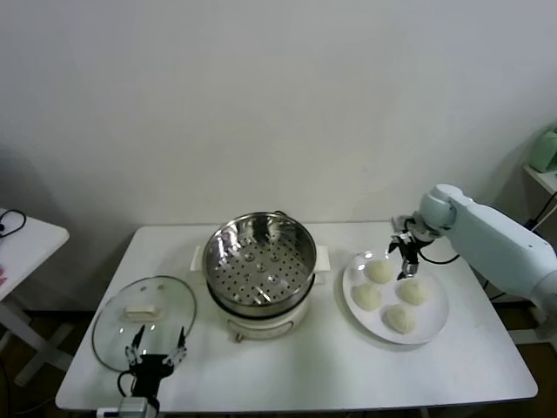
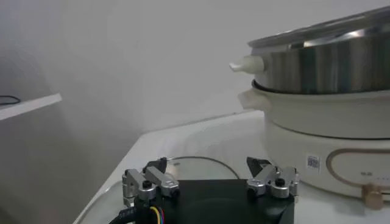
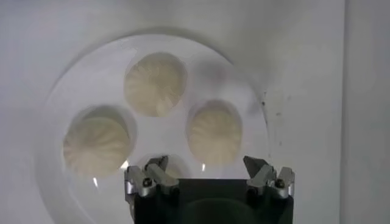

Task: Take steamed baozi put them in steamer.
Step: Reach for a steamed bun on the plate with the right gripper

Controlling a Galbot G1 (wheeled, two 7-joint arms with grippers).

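**Four baozi on the plate, steamer empty**

Nearest, the left gripper (image 1: 155, 357) idles with jaws spread at the table's (image 1: 331, 374) front edge, by the glass lid (image 1: 144, 320). Mid-table stands the steamer (image 1: 259, 261). Beyond, the right gripper (image 1: 406, 261) hangs spread wide, holding nothing, over the four baozi (image 1: 392, 296) on the plate (image 1: 435, 324).

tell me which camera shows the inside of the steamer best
The head view: it looks down into the steamer, showing its perforated tray with no buns in it. The left wrist view catches only the steamer's outer wall and cream base from the side. The right wrist view doesn't show it.
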